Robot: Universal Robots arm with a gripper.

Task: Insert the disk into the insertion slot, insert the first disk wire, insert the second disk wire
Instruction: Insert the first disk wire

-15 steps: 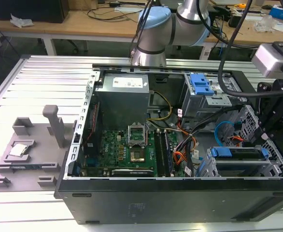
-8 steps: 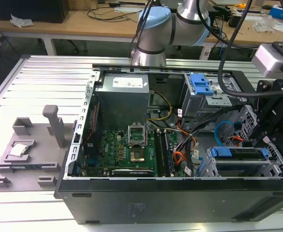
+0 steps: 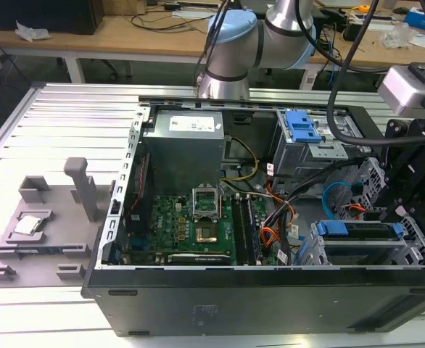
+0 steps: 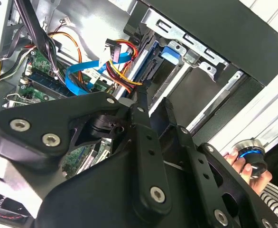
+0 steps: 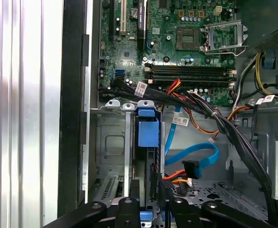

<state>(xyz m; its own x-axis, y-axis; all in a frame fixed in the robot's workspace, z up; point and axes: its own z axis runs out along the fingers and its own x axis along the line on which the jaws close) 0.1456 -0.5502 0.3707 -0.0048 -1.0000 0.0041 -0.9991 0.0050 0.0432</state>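
disk (image 3: 357, 233) on edge in the insertion slot (image 3: 417, 246), hand (image 4: 153, 97) part open at its outer end

sits in the low perforated bay at the corner of the open computer case (image 3: 270, 297) on the slatted counter (image 3: 67, 123), at the exterior view's right. stands on its thin edge, long axis running across the exterior view, one blue carrier tab pointing toward the motherboard (image 3: 191, 228), the other end toward the hand. in both wrist views, fingers (image 4: 143, 123) drawn in to a narrow gap, at the disk's near end, not gripping it. first disk wire (image 5: 177, 175), the orange-red bundle, and second disk wire (image 5: 196, 154), the looped light blue cable, loose just beside the disk, plugs apart from it.
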